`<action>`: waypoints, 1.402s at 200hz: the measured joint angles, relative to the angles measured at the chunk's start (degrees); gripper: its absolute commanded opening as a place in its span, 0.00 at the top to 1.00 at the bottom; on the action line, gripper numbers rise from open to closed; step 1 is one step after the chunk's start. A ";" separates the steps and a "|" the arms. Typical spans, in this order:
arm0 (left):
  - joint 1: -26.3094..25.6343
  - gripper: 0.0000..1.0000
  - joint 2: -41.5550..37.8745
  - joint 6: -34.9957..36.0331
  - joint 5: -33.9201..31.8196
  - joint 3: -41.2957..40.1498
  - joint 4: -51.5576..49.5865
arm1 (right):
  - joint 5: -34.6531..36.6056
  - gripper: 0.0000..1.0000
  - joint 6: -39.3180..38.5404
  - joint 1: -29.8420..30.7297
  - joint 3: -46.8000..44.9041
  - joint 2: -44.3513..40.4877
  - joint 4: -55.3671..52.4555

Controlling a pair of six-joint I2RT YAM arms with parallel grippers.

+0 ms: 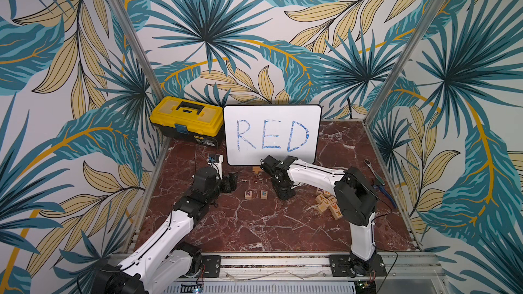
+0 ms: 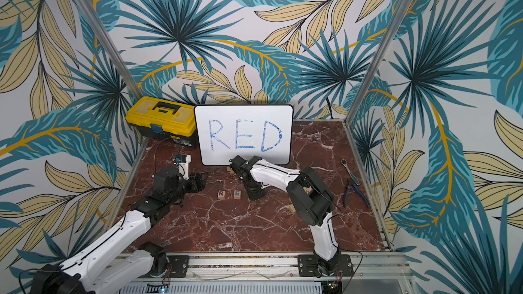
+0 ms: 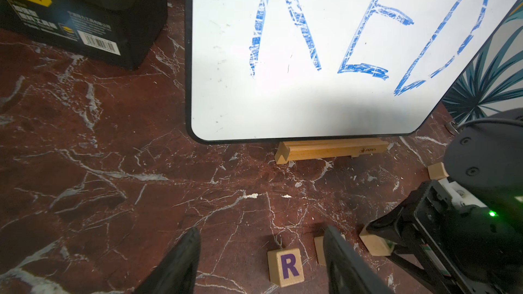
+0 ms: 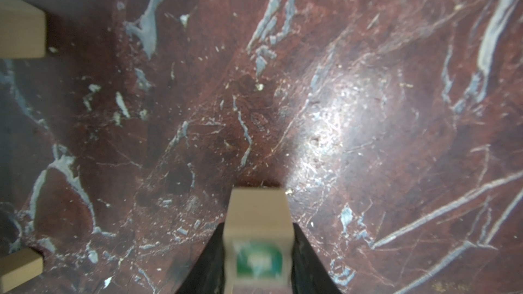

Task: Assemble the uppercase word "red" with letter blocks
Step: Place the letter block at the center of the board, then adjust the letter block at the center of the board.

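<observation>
Right hand (image 4: 259, 226) flanks block (image 4: 257, 207), maybe gripping.

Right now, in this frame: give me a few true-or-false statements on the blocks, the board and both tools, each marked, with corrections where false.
1. The R block and E block lie side by side on the table. True.
2. The right tool is empty. False: a green-printed block sits between its fingers.
3. The whiteboard reads BLUE. False: it reads RED.
4. The left tool holds nothing. True.
</observation>
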 measured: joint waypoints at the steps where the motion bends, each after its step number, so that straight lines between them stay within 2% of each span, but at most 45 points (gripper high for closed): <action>1: 0.00 0.30 0.02 0.02 0.00 0.00 0.02 | 0.07 0.60 -0.11 0.00 0.02 0.00 0.00; 85: 0.00 0.31 0.02 0.72 -0.39 0.00 0.02 | 4.74 0.59 -4.04 0.00 2.08 -0.20 -1.46; 111: 0.00 0.31 0.04 0.90 -0.74 0.00 0.02 | 6.03 0.60 -8.37 0.00 2.84 -1.66 -1.90; 137: 0.00 0.31 0.04 1.01 -1.33 0.00 0.02 | 6.21 0.64 -16.20 0.00 3.23 -3.76 -1.86; 151: 0.00 0.31 0.04 1.03 -1.62 0.00 0.02 | 5.86 0.66 -24.09 0.00 3.21 -5.25 -0.81; 168: 0.00 0.31 0.04 1.05 -1.86 0.00 0.02 | 3.82 0.65 -37.88 0.00 2.21 -8.09 3.34; 183: 0.00 0.31 0.04 1.05 -2.05 0.00 0.02 | 0.00 0.58 -51.80 0.00 1.57 -10.75 6.16; 192: 0.00 0.31 0.02 1.05 -2.21 0.00 0.02 | -2.86 0.57 -61.16 0.00 1.62 -12.07 7.13; 206: 0.00 0.31 0.02 1.05 -2.40 0.00 0.04 | -5.77 0.56 -74.44 0.02 2.78 -13.03 6.05; 227: 0.00 0.31 0.02 1.03 -2.64 0.00 0.02 | -6.49 0.57 -90.79 0.11 4.92 -12.74 1.90; 251: 0.00 0.31 0.02 0.96 -2.95 0.00 0.02 | -5.14 0.57 -104.19 0.11 4.83 -10.80 -2.97; 280: 0.00 0.31 -0.04 0.94 -3.43 0.00 0.02 | -2.99 0.57 -113.46 0.09 1.68 -8.33 -4.92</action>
